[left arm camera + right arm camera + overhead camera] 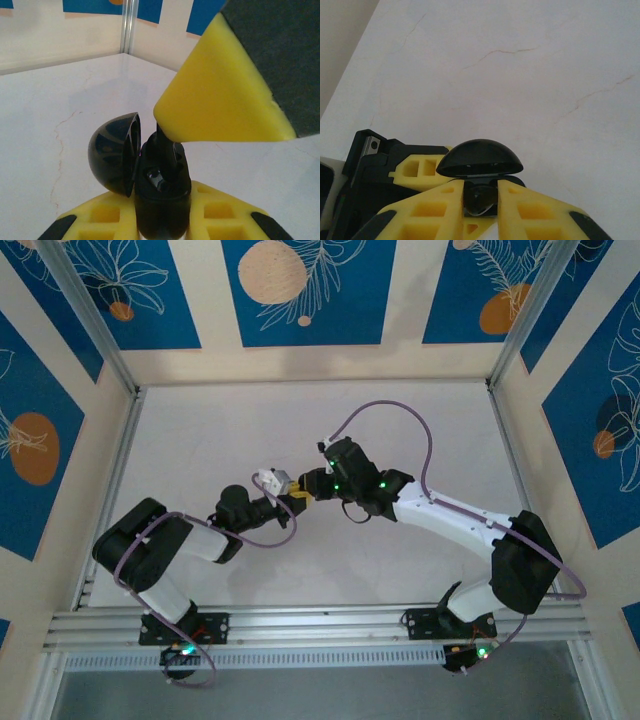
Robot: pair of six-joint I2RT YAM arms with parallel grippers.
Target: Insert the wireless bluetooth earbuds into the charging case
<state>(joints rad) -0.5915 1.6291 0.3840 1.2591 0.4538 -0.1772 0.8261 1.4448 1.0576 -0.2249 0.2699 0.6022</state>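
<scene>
The black charging case (pixel 161 217) stands upright between my left gripper's (pixel 161 200) yellow fingers, which are shut on its body. Its domed lid (pixel 112 152) hangs open to the left. From above, my right gripper (pixel 481 187) is shut on a black earbud (pixel 480 201), pinched between its yellow fingertips. That earbud (pixel 167 150) reaches down from the right gripper's finger (pixel 220 95) into the open mouth of the case. In the right wrist view the lid (pixel 480 156) sits just beyond the bud. Both grippers meet mid-table, left gripper (pixel 288 499) and right gripper (pixel 311 487).
The white, faintly cracked table (pixel 250 430) spreads around the meeting point. Aluminium frame posts (pixel 100 330) and blue-patterned walls close it in at the back and sides. A rail (pixel 320 620) runs along the near edge by the arm bases.
</scene>
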